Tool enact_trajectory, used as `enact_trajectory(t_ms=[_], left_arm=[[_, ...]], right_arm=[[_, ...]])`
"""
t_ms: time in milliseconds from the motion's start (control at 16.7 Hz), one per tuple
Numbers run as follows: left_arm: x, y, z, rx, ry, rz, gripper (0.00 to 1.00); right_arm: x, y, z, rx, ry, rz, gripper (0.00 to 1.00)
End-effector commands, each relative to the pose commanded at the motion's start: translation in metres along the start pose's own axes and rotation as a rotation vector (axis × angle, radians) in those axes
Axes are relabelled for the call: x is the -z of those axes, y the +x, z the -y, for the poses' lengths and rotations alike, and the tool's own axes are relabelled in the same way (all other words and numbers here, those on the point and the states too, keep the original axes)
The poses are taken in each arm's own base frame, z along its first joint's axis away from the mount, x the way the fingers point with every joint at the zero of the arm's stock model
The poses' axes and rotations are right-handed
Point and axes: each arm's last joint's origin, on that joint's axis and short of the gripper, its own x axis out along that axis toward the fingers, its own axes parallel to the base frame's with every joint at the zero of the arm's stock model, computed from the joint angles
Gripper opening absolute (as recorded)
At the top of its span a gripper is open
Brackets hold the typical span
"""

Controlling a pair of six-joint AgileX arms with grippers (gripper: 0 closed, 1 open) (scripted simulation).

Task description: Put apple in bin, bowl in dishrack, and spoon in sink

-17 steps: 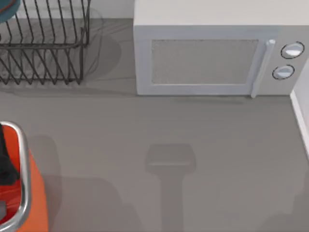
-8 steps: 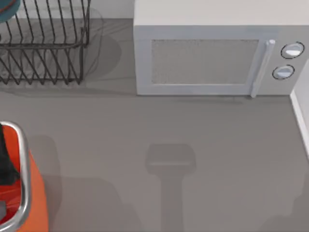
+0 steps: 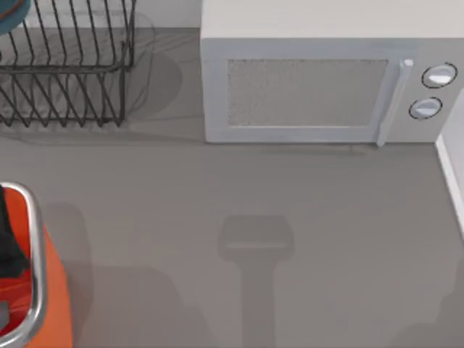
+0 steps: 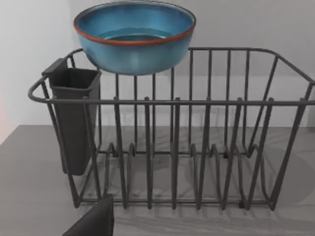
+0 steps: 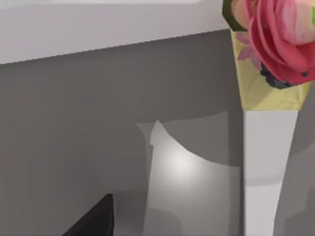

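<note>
At about ten o'clock on the worktop (image 3: 239, 188) stands the dishrack (image 3: 69, 69), and the bowl (image 4: 135, 35) sits upright on its upper rim at one corner, above the dark cutlery holder (image 4: 74, 118), not down among the prongs. At eight o'clock the orange bin (image 3: 36, 290) with its silver rim holds something dark and red inside; whether that is the apple I cannot tell. A white microwave (image 3: 319, 80) stands at twelve to one o'clock. Over the last second nothing on the worktop has shifted; only a faint shadow at four o'clock has altered a little, so the right arm may be stirring. Of either arm's jaws I cannot tell the state. A pink flower in a yellow pot (image 5: 275, 54) shows in the right wrist view. The bowl step looks nearly settled; spoon and sink remain.
</note>
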Motion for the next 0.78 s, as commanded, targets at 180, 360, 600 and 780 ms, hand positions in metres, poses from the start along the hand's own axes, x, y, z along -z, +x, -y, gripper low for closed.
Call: enact_trajectory(t_ms=[180, 360, 600, 780], left_arm=[[0.0, 0.0, 0.0, 0.0, 0.0, 0.0, 1.0], [0.0, 0.0, 0.0, 0.0, 0.0, 0.0, 1.0], [0.0, 0.0, 0.0, 0.0, 0.0, 0.0, 1.0], [0.0, 0.0, 0.0, 0.0, 0.0, 0.0, 1.0]], right_arm=[[0.0, 0.0, 0.0, 0.0, 0.0, 0.0, 0.0], [0.0, 0.0, 0.0, 0.0, 0.0, 0.0, 0.0], [0.0, 0.0, 0.0, 0.0, 0.0, 0.0, 0.0], [-0.004, -0.024, 0.002, 0.016, 0.004, 0.039, 0.0]])
